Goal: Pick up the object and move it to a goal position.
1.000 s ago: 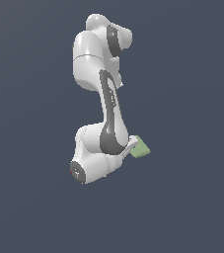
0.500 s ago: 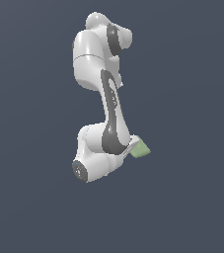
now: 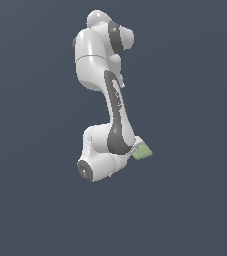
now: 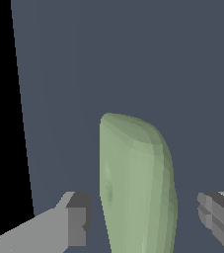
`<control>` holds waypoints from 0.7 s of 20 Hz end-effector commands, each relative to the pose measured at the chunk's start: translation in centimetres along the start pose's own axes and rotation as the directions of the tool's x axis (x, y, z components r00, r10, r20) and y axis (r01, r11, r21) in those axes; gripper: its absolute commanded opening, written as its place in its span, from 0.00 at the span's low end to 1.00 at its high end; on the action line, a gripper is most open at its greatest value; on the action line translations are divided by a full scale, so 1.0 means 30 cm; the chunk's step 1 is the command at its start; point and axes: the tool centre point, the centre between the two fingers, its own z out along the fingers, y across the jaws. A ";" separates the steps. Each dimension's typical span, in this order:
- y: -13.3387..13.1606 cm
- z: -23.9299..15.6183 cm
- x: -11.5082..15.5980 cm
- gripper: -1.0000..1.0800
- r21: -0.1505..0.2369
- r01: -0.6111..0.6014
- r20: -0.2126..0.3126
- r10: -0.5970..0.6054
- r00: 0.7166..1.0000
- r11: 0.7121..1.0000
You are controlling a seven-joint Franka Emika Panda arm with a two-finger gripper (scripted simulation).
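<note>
One arm, one tool, one pale green object between the parted fingers.

In the wrist view, the single object, a matte pale green slab with one rounded end, lies lengthwise between the two grey fingers of the tool; the fingers stand apart, with a clear gap on each side of the slab, so neither touches it. The rounded end points away from the camera, over a plain blue-grey ground. In the exterior view, the one white arm is folded low, and its body hides part of the tool; only a corner of the object shows, just beside the arm's lower end on the exterior view's right. Whether the slab rests on the ground I cannot tell.
</note>
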 end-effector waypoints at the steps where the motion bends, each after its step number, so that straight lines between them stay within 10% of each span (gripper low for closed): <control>1: 0.000 0.022 0.000 0.00 0.008 0.000 0.007 0.000 1.000 1.000; 14: 0.001 -0.007 0.000 0.00 -0.005 0.007 -0.003 -0.007 1.000 1.000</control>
